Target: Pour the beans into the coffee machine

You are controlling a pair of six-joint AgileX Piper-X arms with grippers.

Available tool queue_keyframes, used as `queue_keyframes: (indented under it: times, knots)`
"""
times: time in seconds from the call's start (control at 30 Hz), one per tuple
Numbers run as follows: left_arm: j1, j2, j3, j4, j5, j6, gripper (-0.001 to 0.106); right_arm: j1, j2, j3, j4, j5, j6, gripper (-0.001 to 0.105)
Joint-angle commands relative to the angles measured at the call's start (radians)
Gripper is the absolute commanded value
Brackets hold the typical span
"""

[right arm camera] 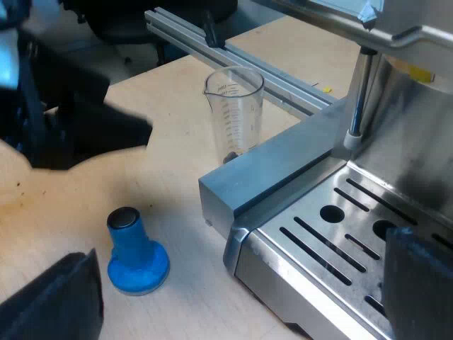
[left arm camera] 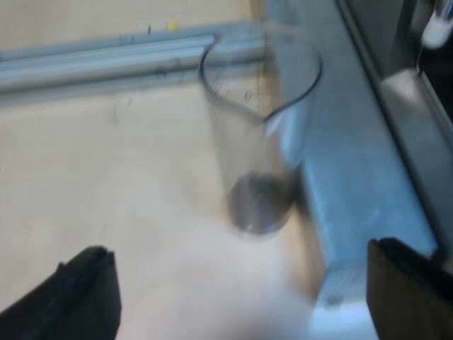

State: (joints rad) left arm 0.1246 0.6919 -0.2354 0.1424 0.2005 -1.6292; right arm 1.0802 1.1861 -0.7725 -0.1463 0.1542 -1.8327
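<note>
Standing upright beside the machine [right arm camera: 283,166], the glass [right arm camera: 235,113] points its spout away; tamper [right arm camera: 134,256] near; left gripper [left arm camera: 235,249], right gripper [right arm camera: 239,244] agape.

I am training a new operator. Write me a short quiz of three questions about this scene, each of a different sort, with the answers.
1. Choose one. The measuring glass is: A) on its side; B) upright on the table, beside the coffee machine; C) upside down.
2. True or false: the blue tamper stands upright on the table.
3. Fill the gap: the fingers of the left gripper are ____.
Key: 1 B; 2 true; 3 open.
</note>
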Motion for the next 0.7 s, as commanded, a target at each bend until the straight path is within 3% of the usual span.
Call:
queue_keyframes:
  times: [0.03, 0.4, 0.7]
  knots:
    - [-0.005, 0.049, 0.040, -0.166, 0.042, 0.042, 0.074, 0.001, -0.003, -0.001, -0.007, 0.006, -0.003, 0.081]
    - [-0.005, 0.186, 0.080, -0.458, 0.089, 0.042, 0.074, 0.001, -0.003, -0.001, -0.007, 0.006, -0.003, 0.081]
    - [-0.005, 0.287, 0.080, -0.549, 0.111, 0.037, 0.074, 0.001, -0.003, -0.001, -0.007, 0.006, -0.003, 0.081]
